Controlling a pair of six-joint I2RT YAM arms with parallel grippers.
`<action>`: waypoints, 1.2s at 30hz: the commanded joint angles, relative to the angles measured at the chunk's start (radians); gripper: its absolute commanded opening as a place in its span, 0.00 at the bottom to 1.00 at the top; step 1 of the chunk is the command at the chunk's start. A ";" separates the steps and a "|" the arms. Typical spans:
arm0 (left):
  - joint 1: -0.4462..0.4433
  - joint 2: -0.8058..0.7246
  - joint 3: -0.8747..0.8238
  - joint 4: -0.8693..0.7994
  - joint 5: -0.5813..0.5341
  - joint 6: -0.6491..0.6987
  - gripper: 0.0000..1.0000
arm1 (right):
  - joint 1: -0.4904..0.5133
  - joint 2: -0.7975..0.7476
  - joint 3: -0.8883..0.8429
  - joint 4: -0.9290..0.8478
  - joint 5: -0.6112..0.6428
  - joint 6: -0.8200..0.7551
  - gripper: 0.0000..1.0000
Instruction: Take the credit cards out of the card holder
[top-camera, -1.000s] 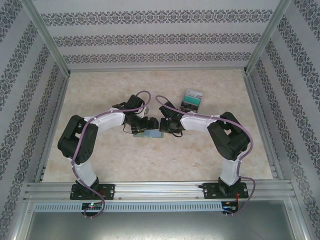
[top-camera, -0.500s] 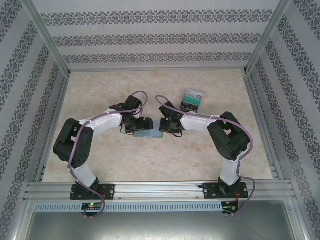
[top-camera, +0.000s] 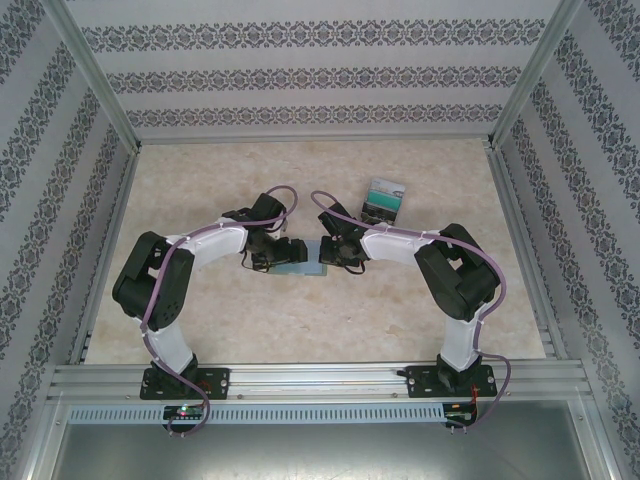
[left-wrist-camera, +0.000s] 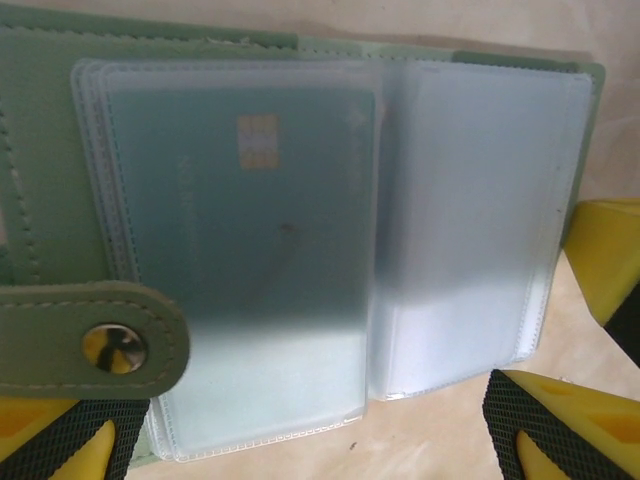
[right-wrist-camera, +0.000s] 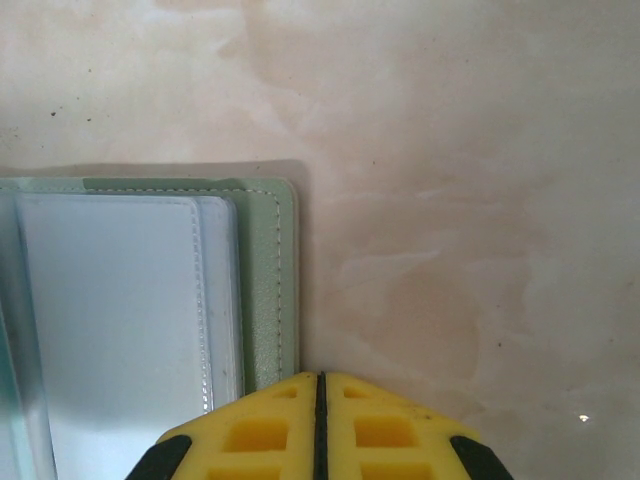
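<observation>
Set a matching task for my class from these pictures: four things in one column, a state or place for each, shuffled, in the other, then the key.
Column one
1. left fingers
2. right fingers
3. chip card
4. card holder

Column two
A. pressed shut
B. inside a clear sleeve
C. lying open on the table
D. spread wide

Pairs: 1-D, 2-A, 3-B, 4-C
</observation>
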 joint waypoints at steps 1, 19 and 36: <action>0.006 0.019 0.009 0.043 0.093 0.002 0.89 | 0.029 0.049 0.011 0.011 -0.044 0.019 0.03; 0.002 -0.043 0.001 0.048 0.110 0.013 0.99 | 0.032 0.020 -0.010 0.011 -0.012 0.023 0.07; 0.069 -0.170 -0.052 0.003 0.043 0.027 1.00 | 0.010 -0.164 0.004 0.004 0.041 -0.015 0.27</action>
